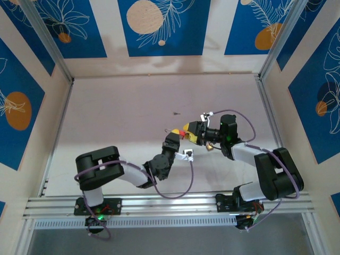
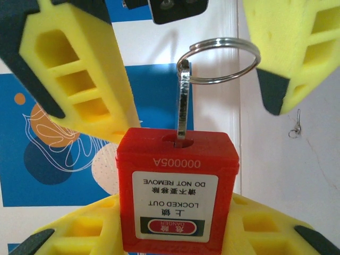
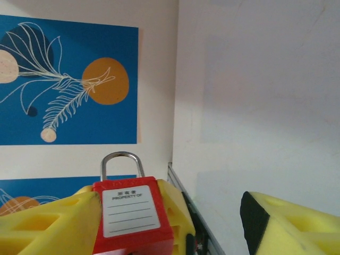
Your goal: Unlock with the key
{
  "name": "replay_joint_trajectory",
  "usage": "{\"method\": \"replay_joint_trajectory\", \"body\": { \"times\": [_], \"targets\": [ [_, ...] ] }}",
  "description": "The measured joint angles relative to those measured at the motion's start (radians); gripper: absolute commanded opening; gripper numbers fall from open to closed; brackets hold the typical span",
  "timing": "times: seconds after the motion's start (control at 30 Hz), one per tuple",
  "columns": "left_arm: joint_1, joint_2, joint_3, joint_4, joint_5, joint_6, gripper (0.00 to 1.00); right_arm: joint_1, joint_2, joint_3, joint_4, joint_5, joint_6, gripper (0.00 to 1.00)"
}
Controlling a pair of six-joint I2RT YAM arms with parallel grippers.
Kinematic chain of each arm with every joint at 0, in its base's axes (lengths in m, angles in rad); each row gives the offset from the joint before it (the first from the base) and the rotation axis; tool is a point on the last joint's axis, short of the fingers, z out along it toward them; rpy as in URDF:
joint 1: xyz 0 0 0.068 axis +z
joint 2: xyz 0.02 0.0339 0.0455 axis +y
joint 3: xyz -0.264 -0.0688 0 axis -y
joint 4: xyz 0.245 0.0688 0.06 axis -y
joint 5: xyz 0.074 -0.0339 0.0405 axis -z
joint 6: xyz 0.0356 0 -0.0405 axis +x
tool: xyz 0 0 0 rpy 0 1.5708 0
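Where the top view has the left gripper (image 1: 172, 139) and right gripper (image 1: 190, 133) meeting over the table (image 1: 117, 122), our left wrist view shows the red padlock (image 2: 178, 191) clamped in the left's fingers (image 2: 79, 234). The key (image 2: 182, 103) is seated in it, and the right's fingers (image 2: 79, 79) are spread wide on either side. Our right wrist view adds the shackle (image 3: 122, 155), with both legs sunk.

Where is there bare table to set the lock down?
The left half of the table, between the left rail and the left arm, is bare; so is the strip along the back wall. Crowded: mid-table, where the left tool and right tool meet at the red padlock, a small dark speck just beyond.
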Motion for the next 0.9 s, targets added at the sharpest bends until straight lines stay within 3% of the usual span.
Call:
{"method": "replay_joint_trajectory", "body": {
  "times": [0.4,0.9],
  "targets": [
    [0.014,0.010,0.006,0.001,-0.004,0.000,0.27,0.015,0.022,-0.008,0.111,-0.048,0.072,0.68],
    [0.019,0.018,0.016,-0.003,-0.022,0.000,0.26,0.062,0.088,-0.006,0.236,-0.052,0.138,0.49]
  ]
}}
